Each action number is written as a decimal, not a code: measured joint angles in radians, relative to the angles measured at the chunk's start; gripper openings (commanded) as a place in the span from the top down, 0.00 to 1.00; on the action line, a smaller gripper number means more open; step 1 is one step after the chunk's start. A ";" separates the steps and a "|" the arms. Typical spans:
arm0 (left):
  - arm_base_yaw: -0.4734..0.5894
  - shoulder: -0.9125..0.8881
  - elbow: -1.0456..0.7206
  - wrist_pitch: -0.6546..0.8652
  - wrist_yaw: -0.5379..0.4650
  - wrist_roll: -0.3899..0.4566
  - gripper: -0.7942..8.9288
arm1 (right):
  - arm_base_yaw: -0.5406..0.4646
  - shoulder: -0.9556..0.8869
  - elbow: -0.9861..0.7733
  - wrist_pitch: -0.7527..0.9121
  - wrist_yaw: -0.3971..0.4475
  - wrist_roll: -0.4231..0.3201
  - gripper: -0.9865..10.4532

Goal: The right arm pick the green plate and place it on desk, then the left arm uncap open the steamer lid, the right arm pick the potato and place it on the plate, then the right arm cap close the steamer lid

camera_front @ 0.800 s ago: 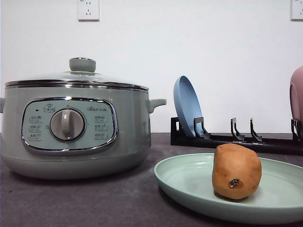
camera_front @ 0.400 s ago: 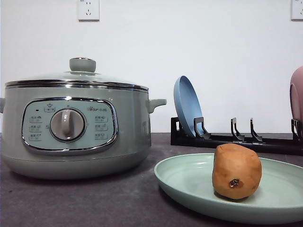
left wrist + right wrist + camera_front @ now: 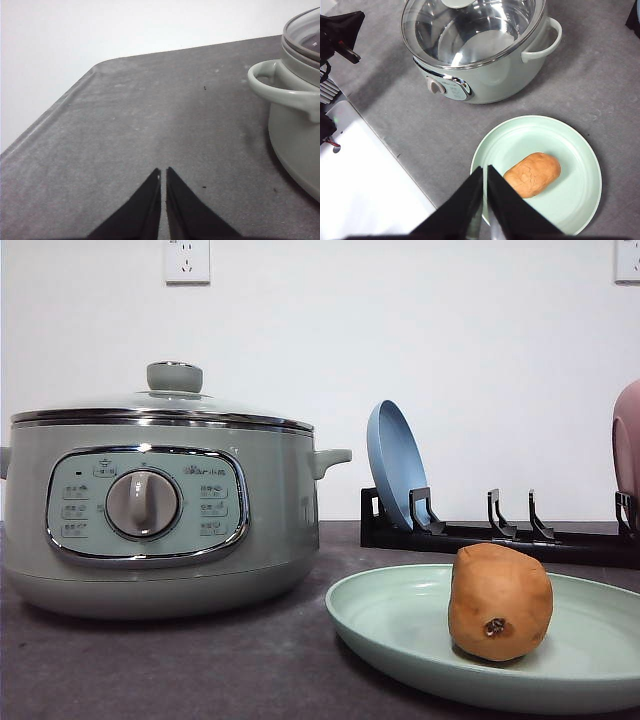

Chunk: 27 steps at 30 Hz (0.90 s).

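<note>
The desk [image 3: 200,670] is a dark grey, mottled tabletop that runs back to a plain white wall [image 3: 450,340] carrying two sockets; the left wrist view shows its rounded corner and a long bare stretch beside the pot. The steamer [image 3: 160,510] stands on the desk at the left of the front view, its control panel and dial facing the camera, one side handle pointing toward the rack. The steamer lid [image 3: 165,405] sits closed and level on the steel rim, knob up; from above, the steel inside shows through the glass.

The green plate [image 3: 400,630] lies flat on the desk just beside the steamer, apart from it, with a strip of open desk between them. The potato [image 3: 500,602] rests on the plate, off centre toward the nearer part of it, touching only the plate. In the right wrist view it lies on its side, its long axis roughly across the plate; in the front view its small dark spot faces the camera.

Behind the plate a black dish rack [image 3: 500,535] holds a blue plate [image 3: 395,465] on edge and a pink plate [image 3: 628,445] at the picture's edge.

The right gripper [image 3: 484,172] hangs high above the plate's rim, tips pressed together and empty. The left gripper [image 3: 163,174] hangs over bare desk beside the steamer's handle, tips likewise together, holding nothing.
</note>
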 measured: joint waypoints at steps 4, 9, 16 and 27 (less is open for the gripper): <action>0.000 0.000 0.000 0.000 0.000 0.000 0.90 | 0.000 0.000 0.000 0.000 0.000 0.000 0.91; 0.000 0.000 0.000 0.000 0.000 0.000 0.90 | -0.008 -0.003 0.000 0.003 0.005 -0.011 0.91; 0.000 0.000 0.000 0.000 0.000 0.000 0.90 | -0.165 -0.129 -0.056 0.216 -0.023 -0.124 0.91; 0.000 0.000 0.000 0.000 0.000 0.000 0.90 | -0.455 -0.497 -0.544 0.745 0.004 -0.155 0.91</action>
